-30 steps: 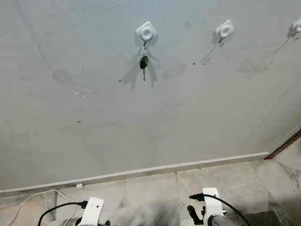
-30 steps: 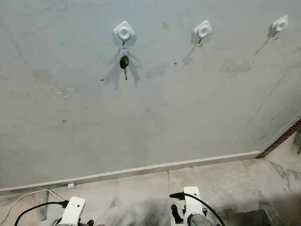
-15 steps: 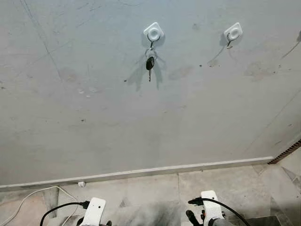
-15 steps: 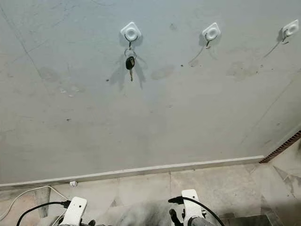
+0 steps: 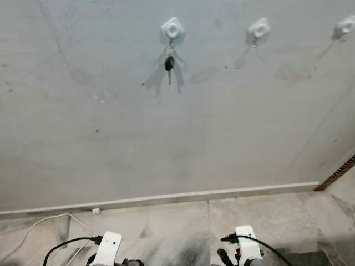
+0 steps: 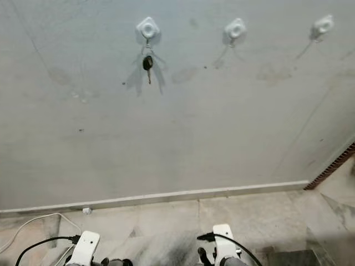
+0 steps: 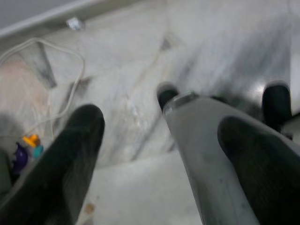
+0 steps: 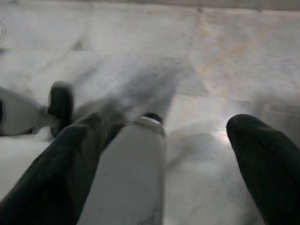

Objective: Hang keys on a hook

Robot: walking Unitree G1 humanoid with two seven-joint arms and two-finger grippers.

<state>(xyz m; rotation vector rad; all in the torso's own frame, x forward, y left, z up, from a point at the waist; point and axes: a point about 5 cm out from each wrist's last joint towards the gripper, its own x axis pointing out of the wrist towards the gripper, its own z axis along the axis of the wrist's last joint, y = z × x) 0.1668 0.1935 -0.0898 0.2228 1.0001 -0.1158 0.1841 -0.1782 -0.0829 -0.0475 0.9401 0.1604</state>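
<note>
Above us on the grey wall, the keys hang from the leftmost white hook; our left gripper and right gripper hang spread apart, grasping nothing, over the marble floor.

Left wrist housing: white, rounded block with a small dark dot on its face.
Left cable: black, plugged into the housing's side, arching outward.
Right wrist housing: white, rounded block.
Right cable: black, looping from a plug on the housing.
Left tool: two long black fingers with rounded tips.
Right tool: two matte black fingers, rounded tips.
Legs: silver-grey, smooth, ending in black feet.
</note>
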